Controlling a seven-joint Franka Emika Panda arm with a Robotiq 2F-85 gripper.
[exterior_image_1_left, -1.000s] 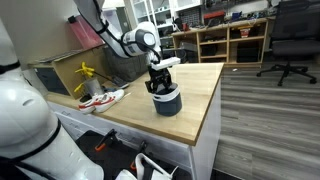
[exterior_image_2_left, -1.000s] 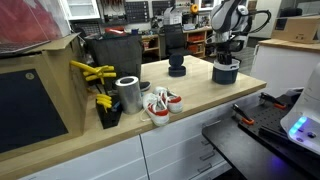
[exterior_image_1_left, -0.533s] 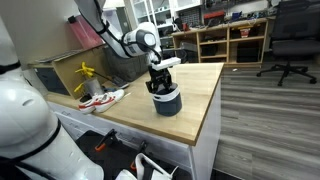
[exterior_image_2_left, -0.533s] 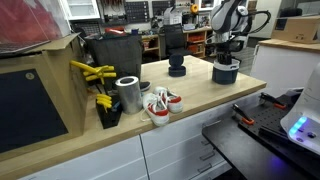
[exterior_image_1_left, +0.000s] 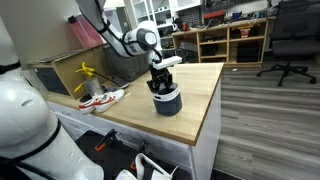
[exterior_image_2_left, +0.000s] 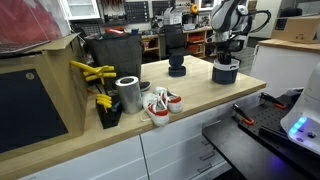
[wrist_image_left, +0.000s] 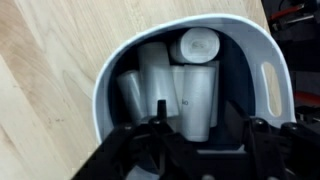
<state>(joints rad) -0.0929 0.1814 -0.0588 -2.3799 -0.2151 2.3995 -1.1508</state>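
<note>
Your gripper (wrist_image_left: 200, 140) hangs low over the bin (wrist_image_left: 108, 85) with its jaws spread and empty, straddling the middle white tube (wrist_image_left: 197, 100), while more tubes (wrist_image_left: 135, 90) crowd it at 9 and 12 o'clock. They look light, stiff and smooth, probably plastic though the blur keeps me from being sure, so take the middle one across its round body near the top and squeeze gently, or it may slip. Farther out, the bin stands on the wooden counter (exterior_image_1_left: 195, 85), at 3 o'clock from the sneakers (exterior_image_1_left: 100, 98).

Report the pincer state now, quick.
Pincer: open, fingers spread above the white cylinders in the bin; nothing gripped.
</note>
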